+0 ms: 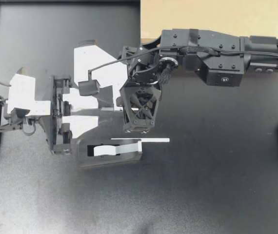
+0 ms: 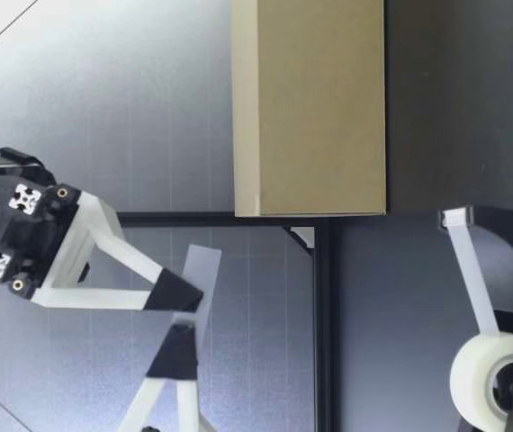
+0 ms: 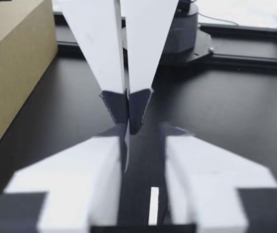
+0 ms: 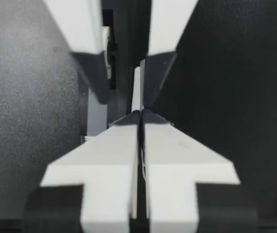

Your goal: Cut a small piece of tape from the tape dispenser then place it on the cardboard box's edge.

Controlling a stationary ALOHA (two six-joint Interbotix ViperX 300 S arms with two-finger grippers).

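Note:
My right gripper is shut on a short piece of clear tape, held in the air above the table. My left gripper faces it tip to tip, its jaws open with one finger on each side of the tape. In the right wrist view the tape stands out past my shut fingertips into the gap between the left fingers. The black tape dispenser with its white roll sits on the table just in front of both grippers. The cardboard box stands at the back.
A thin white strip lies flat on the black table beside the dispenser's cutter end. A black frame rail runs along the table's far side, next to the box.

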